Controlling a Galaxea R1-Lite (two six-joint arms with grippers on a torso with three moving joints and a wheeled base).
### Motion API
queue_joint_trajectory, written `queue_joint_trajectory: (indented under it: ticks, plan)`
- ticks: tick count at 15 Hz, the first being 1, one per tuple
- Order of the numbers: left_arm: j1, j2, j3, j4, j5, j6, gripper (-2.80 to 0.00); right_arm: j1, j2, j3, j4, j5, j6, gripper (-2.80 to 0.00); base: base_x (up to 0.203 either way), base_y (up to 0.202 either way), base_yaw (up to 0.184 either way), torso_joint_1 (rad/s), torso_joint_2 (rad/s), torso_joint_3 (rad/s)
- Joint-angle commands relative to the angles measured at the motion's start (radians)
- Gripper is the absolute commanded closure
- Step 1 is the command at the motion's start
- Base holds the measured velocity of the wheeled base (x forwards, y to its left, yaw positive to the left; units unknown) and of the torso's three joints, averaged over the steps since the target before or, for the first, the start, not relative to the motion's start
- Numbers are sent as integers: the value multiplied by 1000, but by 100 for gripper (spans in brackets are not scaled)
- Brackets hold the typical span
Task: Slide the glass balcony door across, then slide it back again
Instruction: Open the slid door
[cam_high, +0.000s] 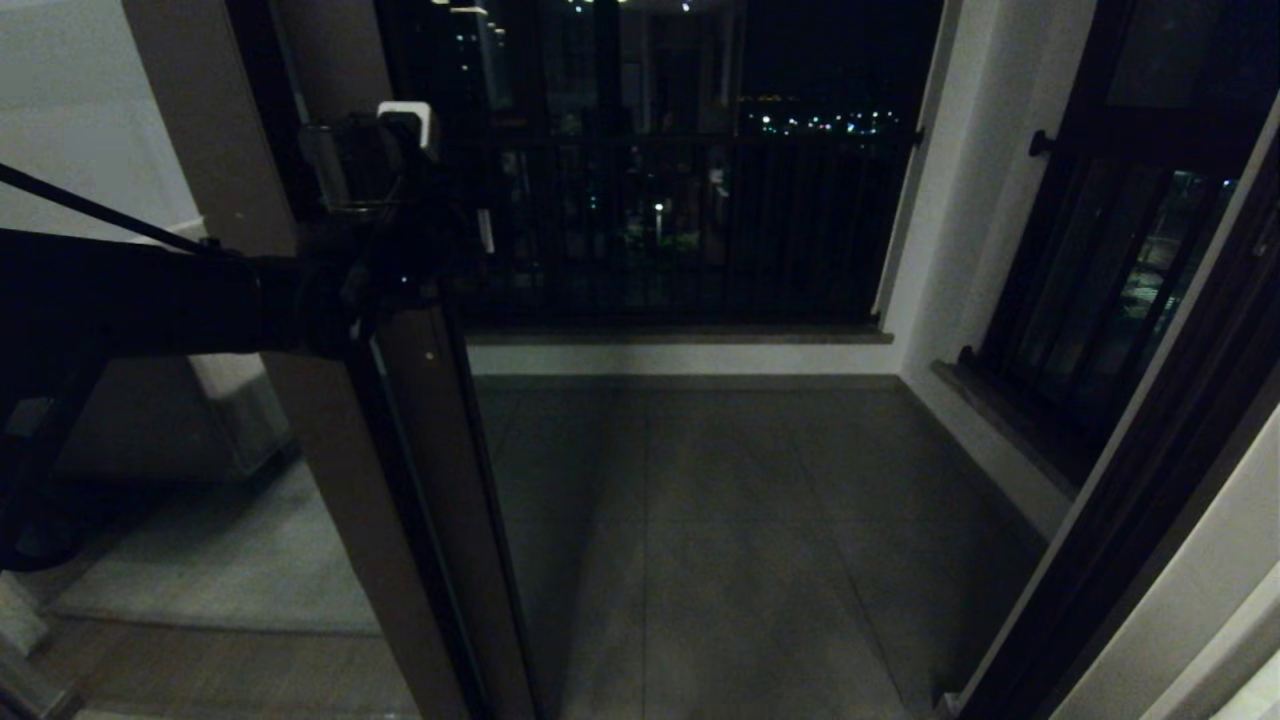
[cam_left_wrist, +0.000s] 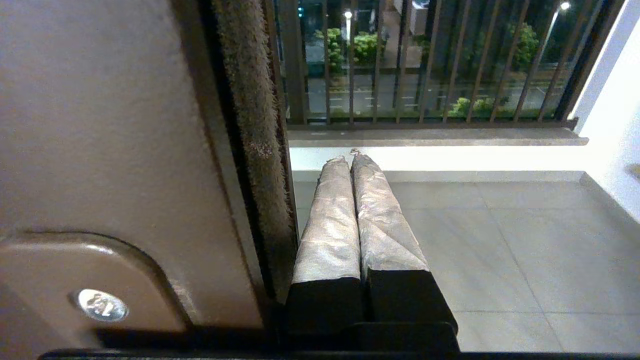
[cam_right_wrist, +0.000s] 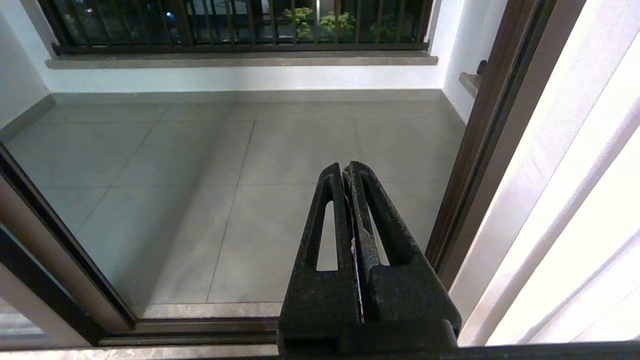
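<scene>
Where door edge (cam_left_wrist: 255, 125) meets left gripper (cam_left_wrist: 352, 160), railing (cam_left_wrist: 425, 60) beyond

One glass balcony door (cam_high: 440, 480), seemingly; two pincers (both robot's).

My left gripper (cam_left_wrist: 351, 165) sat just beside the door (cam_high: 420, 470) edge, on my left; railing (cam_high: 680, 230) behind, window (cam_high: 1120, 260) right.

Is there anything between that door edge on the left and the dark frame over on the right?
Nothing: in the head view only bare grey floor tiles lie between the glass balcony door and the right-hand frame. The left gripper sits beside the door's edge.
</scene>
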Motion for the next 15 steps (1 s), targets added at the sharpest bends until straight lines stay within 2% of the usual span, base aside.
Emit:
queue_joint_trajectory:
  ticks: [1, 15]
  plan:
    - [0, -1, 2, -2, 3, 1, 0, 0, 1, 0, 0, 1, -1, 0, 0, 0, 0, 0, 0, 0]
    - [13, -6, 11, -2, 3, 0, 0, 0, 1, 0, 0, 1, -1, 0, 0, 0, 0, 0, 0, 0]
